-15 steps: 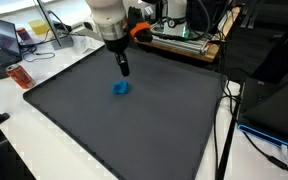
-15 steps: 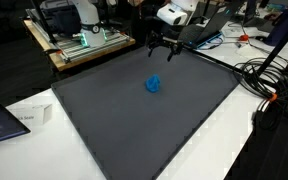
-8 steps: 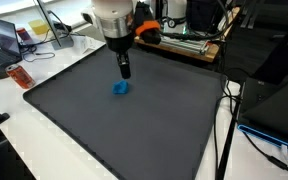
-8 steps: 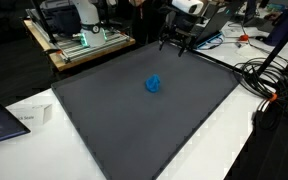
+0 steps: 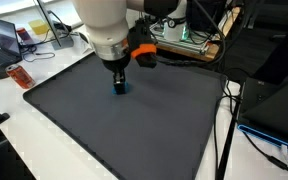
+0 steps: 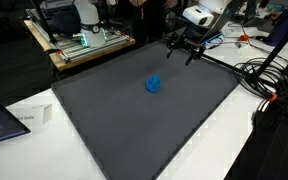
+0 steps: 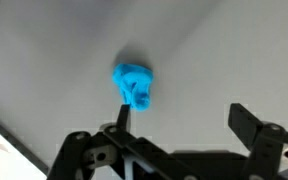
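Blue lump [image 7: 134,85] sits ahead of the downward-pointing end effector [image 7: 180,112], fingers spread, seemingly hovering clear.

A large dark grey mat [image 5: 124,120] covers most of a white tabletop [image 6: 234,150]. Beyond its far edge stands a cluttered wooden workbench [image 6: 79,50]. In an exterior view, black cables [image 6: 269,75] trail along the table's right side.

1. The lump [image 6: 154,85] lies on the mat [image 6: 124,135], in its far half.
2. The pincer [image 6: 181,55] hangs above the mat, apart from the lump.
3. The mat covers the middle of the bench [image 6: 234,150].
4. Cables [image 6: 269,85] lie right of the mat in an exterior view.
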### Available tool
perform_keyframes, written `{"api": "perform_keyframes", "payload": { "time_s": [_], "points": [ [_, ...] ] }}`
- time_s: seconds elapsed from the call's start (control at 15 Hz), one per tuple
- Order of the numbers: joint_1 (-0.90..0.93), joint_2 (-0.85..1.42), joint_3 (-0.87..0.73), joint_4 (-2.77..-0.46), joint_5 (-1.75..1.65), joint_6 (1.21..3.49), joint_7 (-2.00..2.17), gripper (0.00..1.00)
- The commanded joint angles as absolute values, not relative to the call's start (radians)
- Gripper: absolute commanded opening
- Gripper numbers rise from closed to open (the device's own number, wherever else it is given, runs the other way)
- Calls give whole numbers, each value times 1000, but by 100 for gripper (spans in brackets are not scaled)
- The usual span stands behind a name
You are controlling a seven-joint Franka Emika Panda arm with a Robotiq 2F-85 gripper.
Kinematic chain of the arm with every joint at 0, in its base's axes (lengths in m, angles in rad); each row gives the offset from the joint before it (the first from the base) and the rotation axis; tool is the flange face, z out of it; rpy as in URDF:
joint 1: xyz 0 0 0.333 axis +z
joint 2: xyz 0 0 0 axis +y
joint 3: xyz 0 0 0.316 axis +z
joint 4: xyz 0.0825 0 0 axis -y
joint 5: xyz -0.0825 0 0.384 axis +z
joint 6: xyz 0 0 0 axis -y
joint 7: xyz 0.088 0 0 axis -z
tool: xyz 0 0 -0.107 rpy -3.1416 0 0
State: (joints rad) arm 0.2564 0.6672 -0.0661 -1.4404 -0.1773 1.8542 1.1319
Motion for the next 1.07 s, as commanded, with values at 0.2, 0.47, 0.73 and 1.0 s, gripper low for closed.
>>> {"api": "perform_keyframes", "payload": {
  "time_s": [0.2,0.47,0.73,1.0],
  "points": [
    [260,816,-80,-1252,-184,1779,1174,100],
    [259,875,-86,-1191,-181,1753,1182,100],
    [251,895,-84,-1177,-187,1753,1136,100],
    [247,850,-94,-1231,-217,1752,1045,100]
  ]
}}
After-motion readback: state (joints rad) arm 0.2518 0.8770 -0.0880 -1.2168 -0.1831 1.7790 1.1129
